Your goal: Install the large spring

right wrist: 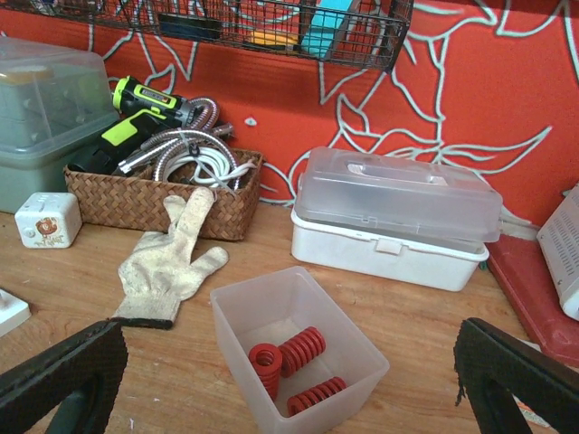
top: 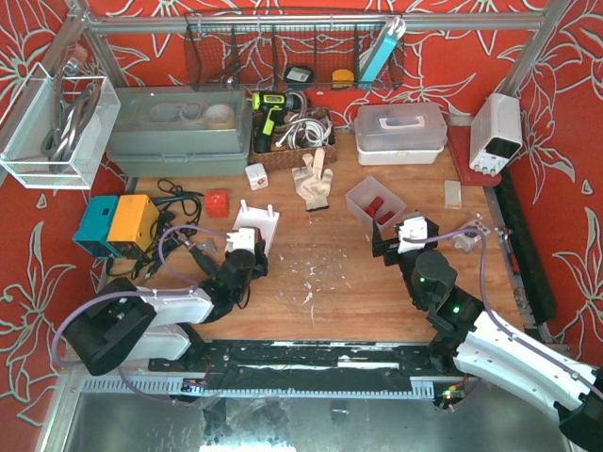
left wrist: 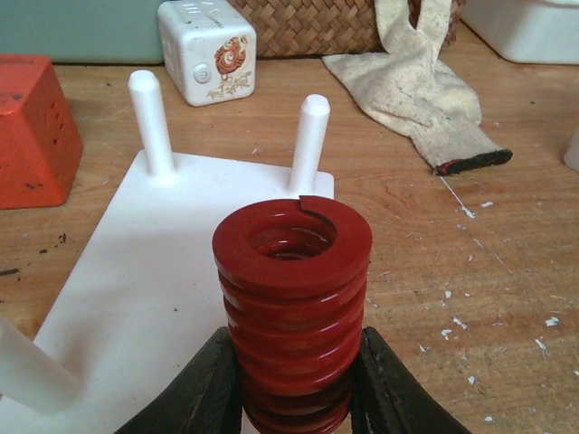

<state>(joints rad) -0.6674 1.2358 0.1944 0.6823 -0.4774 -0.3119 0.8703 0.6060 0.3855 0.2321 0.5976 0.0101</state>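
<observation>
My left gripper [left wrist: 294, 398] is shut on a large red spring [left wrist: 292, 298] and holds it upright over the near right part of a white base plate [left wrist: 136, 289]. The plate has upright white pegs: two at its far edge [left wrist: 149, 122] [left wrist: 308, 145] and one at the near left [left wrist: 27, 371]. The spring is on none of them. In the top view the left gripper [top: 247, 247] is at the plate [top: 262, 221]. My right gripper [right wrist: 289, 380] is open and empty, facing a clear bin [right wrist: 262, 298] that holds three red springs [right wrist: 303, 345]. It also shows in the top view [top: 400, 235].
A work glove [top: 312, 181] lies mid-table before a wicker basket [top: 294, 141] with a drill. A white cube [left wrist: 205, 50] and an orange block [left wrist: 27, 127] sit beyond the plate. A white lidded box [top: 399, 132], a power supply [top: 497, 132] and teal and orange boxes [top: 118, 224] ring the table.
</observation>
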